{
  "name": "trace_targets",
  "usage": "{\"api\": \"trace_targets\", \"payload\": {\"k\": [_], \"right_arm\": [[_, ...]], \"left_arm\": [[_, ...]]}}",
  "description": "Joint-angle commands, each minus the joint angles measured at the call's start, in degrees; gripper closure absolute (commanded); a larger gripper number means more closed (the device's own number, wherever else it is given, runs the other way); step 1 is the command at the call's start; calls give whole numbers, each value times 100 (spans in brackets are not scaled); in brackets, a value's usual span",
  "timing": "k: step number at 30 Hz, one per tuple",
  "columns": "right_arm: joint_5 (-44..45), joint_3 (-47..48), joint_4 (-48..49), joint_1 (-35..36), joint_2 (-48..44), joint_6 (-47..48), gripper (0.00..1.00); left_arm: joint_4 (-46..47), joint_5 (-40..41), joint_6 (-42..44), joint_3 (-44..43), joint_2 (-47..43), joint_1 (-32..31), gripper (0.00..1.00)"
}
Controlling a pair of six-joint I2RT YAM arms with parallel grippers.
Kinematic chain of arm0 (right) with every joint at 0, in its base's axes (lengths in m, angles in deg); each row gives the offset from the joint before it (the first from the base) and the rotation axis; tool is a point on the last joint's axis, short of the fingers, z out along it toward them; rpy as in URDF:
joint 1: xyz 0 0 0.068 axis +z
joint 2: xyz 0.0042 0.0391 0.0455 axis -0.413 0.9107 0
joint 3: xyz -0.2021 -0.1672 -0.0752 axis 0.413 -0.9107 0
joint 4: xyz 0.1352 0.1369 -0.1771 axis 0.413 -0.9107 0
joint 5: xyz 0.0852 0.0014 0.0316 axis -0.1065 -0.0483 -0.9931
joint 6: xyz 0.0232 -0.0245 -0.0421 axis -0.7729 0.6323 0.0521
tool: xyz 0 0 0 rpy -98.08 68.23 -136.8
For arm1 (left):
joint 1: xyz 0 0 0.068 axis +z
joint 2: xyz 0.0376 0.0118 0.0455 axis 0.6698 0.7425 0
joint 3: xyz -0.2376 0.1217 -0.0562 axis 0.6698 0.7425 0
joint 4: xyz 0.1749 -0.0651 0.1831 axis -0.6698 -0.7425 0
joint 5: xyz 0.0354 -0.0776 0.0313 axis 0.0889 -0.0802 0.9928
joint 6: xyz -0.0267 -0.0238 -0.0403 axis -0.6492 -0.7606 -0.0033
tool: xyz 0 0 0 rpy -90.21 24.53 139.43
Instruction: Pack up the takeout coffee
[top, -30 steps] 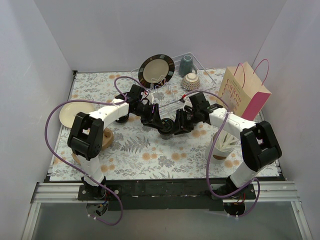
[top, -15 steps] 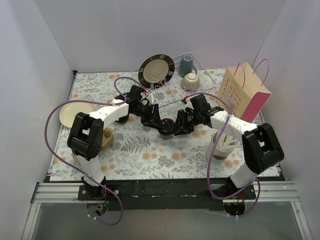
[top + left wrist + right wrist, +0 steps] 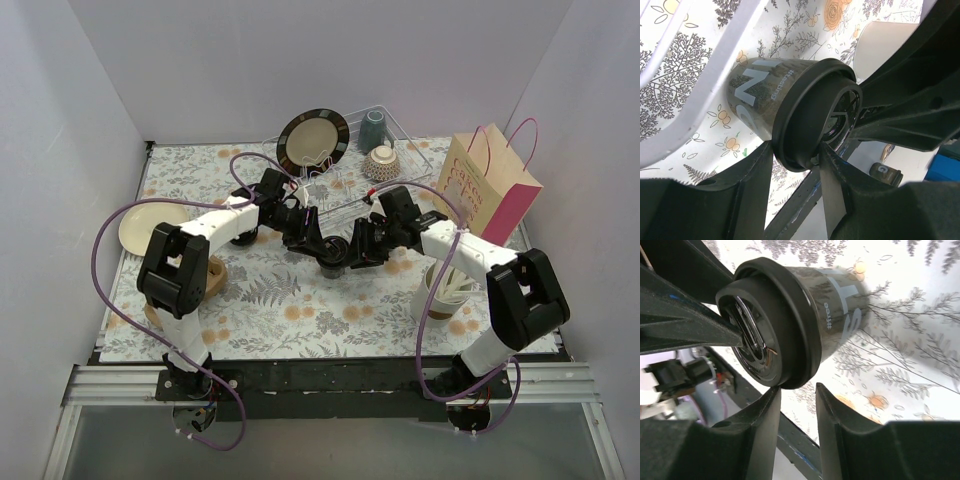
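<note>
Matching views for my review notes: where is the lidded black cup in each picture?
Top external: lidded black cup near picture centre.
Left wrist: centre, lid at its right end.
Right wrist: upper centre, lid at its left end.
Shared landmark: floral tablecloth behind it in all three.

At ten o'clock, the lidded black paper cup [image 3: 757, 87] shows you large pale letters, seemingly "NI"; its small hashtag line stays illegible.

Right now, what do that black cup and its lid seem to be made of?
The cup is probably coated paper: slightly glossy dark wall, pale printed lettering. The lid looks like moulded black plastic: smooth, soft sheen, raised rim.
</note>
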State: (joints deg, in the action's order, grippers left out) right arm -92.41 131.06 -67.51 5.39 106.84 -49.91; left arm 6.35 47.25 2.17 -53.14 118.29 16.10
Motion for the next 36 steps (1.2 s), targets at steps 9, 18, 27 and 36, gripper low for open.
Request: {"api": "trace_targets", "payload": {"k": [9, 18, 27, 36], "right_arm": [[972, 1546, -1427, 45, -160, 894, 48], [990, 2319, -1760, 45, 551, 1509, 43], [920, 2470, -1954, 45, 939, 1800, 43], [902, 2426, -1919, 45, 913, 1730, 46]], "left_arm": [[-1291, 1928, 562, -343, 466, -68, 58], [-1124, 1340, 352, -379, 1, -68, 50], [-1019, 1068, 193, -510, -132, -68, 37], [-1071, 970, 105, -651, -211, -68, 34]]}}
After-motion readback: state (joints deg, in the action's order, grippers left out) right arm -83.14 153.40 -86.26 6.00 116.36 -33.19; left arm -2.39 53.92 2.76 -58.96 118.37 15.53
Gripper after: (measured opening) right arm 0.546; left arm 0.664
